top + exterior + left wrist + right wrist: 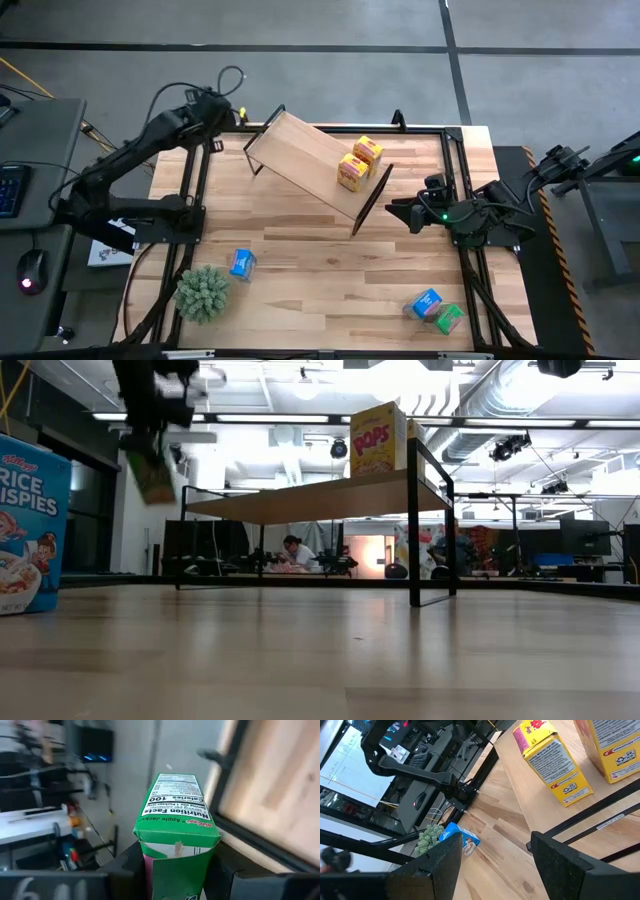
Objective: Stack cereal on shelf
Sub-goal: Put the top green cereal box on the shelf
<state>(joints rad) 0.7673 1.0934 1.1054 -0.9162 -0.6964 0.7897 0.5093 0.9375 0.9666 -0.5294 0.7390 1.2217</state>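
- At the far left corner of the table (300, 235) we see the left gripper (226, 108), raised beside the shelf's far end; its fingers are clamped on a green cereal box (176, 832) (the nutrition panel faces the wrist camera); in the low view that box (150, 473) hangs tilted in the air, clear of the shelf.
- The shelf (305, 160) lies slantwise across the far middle of the table; its black frame ends show at both ends of the plank.
- Two yellow cereal boxes stand on the plank near its right end, just beside each other: one (352, 172) nearer the middle, the other (368, 152) farther back; the low view shows a yellow box (375, 438) upright on top.
- The right gripper (393, 208) waits raised just off the shelf's right end, fingers spread with nothing between them; its own view looks past them at the yellow boxes.
- A blue cereal box (242, 264) rests on the table near the fuzzy plant ball (202, 293), front left.
- At the front right corner we find another blue box (427, 303) touching a second green box (450, 319).
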